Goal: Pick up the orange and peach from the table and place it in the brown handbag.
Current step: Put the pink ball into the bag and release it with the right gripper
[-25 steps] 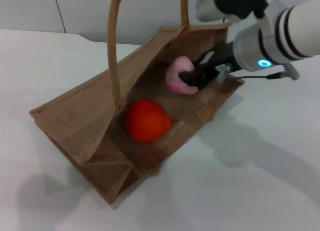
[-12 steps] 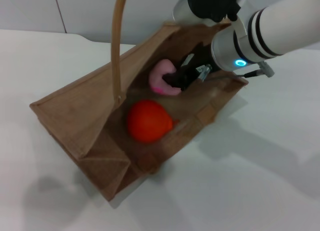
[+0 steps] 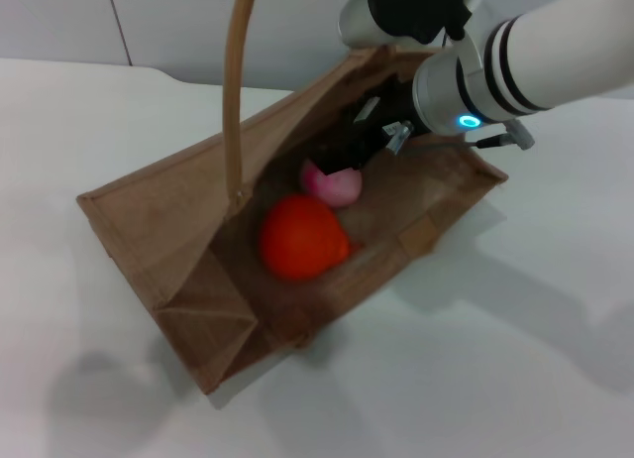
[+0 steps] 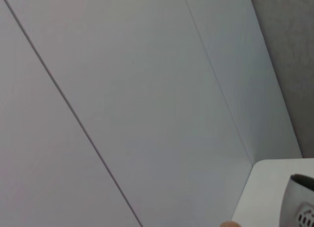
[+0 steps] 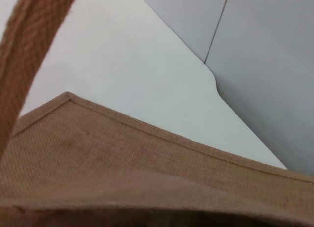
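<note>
The brown handbag (image 3: 158, 230) lies open on the white table, one handle (image 3: 236, 81) arching up. Inside it rests the orange (image 3: 302, 237). The pale pink peach (image 3: 334, 182) lies just behind the orange and touches it. My right gripper (image 3: 359, 141) reaches into the bag's far end just above the peach, its dark fingers apart and off the fruit. The right wrist view shows the bag's woven wall (image 5: 122, 153) and a handle strap (image 5: 29, 55). The left gripper is out of view.
The white table (image 3: 515, 359) spreads around the bag, with a pale panelled wall (image 3: 59, 22) behind it. The left wrist view faces that wall (image 4: 122, 89), with a grey rounded part (image 4: 300, 207) at its corner.
The right gripper carried the peach deeper into the bag and let it go. The peach dropped beside the orange, and the bag shifted slightly.
</note>
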You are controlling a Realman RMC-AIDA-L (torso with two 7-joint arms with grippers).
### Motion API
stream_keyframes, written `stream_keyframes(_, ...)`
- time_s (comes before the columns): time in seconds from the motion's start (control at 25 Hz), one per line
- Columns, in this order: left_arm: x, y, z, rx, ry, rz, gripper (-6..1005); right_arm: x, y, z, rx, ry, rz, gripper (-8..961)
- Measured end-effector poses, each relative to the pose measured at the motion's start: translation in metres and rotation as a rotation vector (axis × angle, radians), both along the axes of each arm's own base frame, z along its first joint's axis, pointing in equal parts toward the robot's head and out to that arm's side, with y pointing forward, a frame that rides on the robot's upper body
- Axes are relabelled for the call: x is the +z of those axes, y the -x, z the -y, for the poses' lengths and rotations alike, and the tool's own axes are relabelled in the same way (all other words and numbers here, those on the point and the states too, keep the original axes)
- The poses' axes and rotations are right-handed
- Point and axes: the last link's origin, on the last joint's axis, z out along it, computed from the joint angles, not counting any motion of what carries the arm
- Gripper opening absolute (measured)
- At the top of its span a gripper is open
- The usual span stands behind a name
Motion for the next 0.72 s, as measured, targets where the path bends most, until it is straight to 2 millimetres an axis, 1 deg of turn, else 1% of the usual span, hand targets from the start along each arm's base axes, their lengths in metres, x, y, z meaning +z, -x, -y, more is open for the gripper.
stream_keyframes(0.24,0.001,0.005,-0.001,0.016,-0.007,0.002,123,0.0,-0.007,-0.002,-0.021,-0.003,0.008,721)
stream_keyframes(0.36,0.002,0.01,-0.001,0.029,-0.011,0.004,123,0.0,-0.01,-0.001,-0.031,0.007,0.019,726)
stream_keyframes(0.48,0.003,0.021,-0.002,0.06,-0.017,0.008,123,0.002,-0.011,0.006,-0.039,0.03,0.022,728)
stream_keyframes(0.56,0.004,0.027,-0.004,0.079,-0.02,0.013,122,0.012,-0.013,0.012,-0.056,0.029,0.008,727)
stream_keyframes(0.72,0.007,0.03,-0.006,0.093,-0.031,0.023,122,0.043,-0.019,0.018,-0.07,-0.012,-0.014,725)
